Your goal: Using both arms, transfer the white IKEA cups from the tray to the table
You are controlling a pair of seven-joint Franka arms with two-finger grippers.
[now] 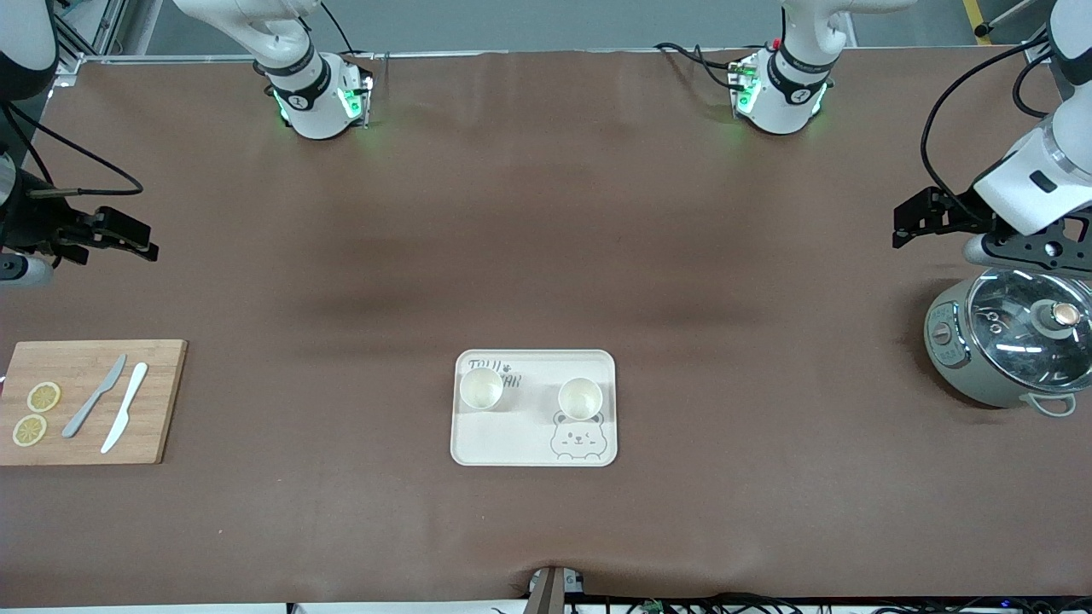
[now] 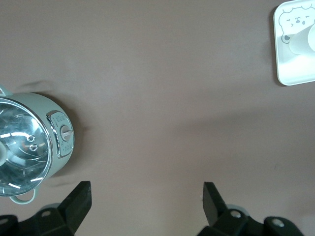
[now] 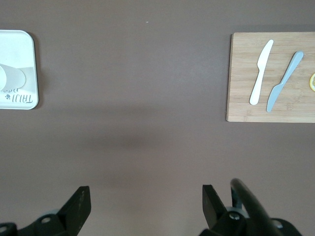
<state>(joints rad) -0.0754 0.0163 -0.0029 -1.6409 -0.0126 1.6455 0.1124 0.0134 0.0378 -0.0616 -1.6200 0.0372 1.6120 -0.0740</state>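
Two white IKEA cups stand upright on the cream bear tray (image 1: 533, 443) at the table's middle, near the front camera. One cup (image 1: 481, 387) is toward the right arm's end and the other cup (image 1: 581, 398) is toward the left arm's end. My left gripper (image 1: 908, 223) is open and empty in the air at the left arm's end, over bare table beside the pot. Its wrist view (image 2: 146, 194) shows the tray's corner (image 2: 295, 76) and part of a cup (image 2: 302, 43). My right gripper (image 1: 141, 239) is open and empty at the right arm's end; its wrist view (image 3: 146, 196) shows the tray's edge (image 3: 19, 46).
A wooden cutting board (image 1: 85, 401) with a grey knife (image 1: 94, 396), a white knife (image 1: 125, 406) and two lemon slices (image 1: 36, 414) lies at the right arm's end. A pale green cooker with a glass lid (image 1: 1015, 337) stands at the left arm's end, below the left gripper.
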